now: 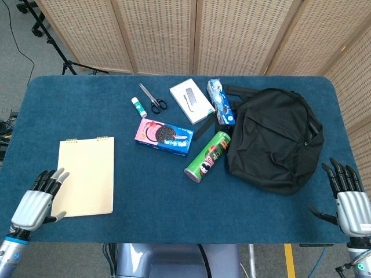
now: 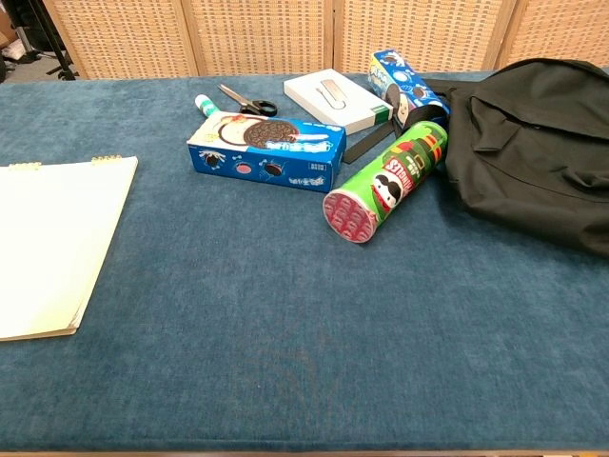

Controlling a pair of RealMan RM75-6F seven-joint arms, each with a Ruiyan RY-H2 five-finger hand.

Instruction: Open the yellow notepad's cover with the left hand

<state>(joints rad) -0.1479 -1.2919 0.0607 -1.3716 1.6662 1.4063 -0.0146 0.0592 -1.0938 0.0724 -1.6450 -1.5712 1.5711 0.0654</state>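
Currently the yellow notepad [image 1: 84,176] lies flat and closed on the blue table [image 1: 116,116], well to the left of the green chip can [image 1: 208,156], with its bound edge pointing away from the robot. The left hand [image 1: 39,201] sits at the notepad's near left corner, fingers spread apart and holding nothing; its fingertips [image 1: 59,175] reach just over the pad's left edge, though whether they actually touch the cover cannot be told from the head view. The chest view does not show this hand. The right hand [image 1: 349,200] hovers by the table's right edge, far to the right of the chip can, fingers extended and apart, with nothing in it. The chip can lies on its side, its red-lidded end toward the robot. Just left of the can is a cookie box [image 1: 164,136], lying flat. Beyond the can sit a white box [image 1: 192,101] and a smaller blue snack box [image 1: 220,102], and further left of those lie scissors [image 1: 153,98] and a glue stick [image 1: 138,106]. Immediately right of the can a black backpack [image 1: 273,139] slumps, one of its straps running under the can's far end.
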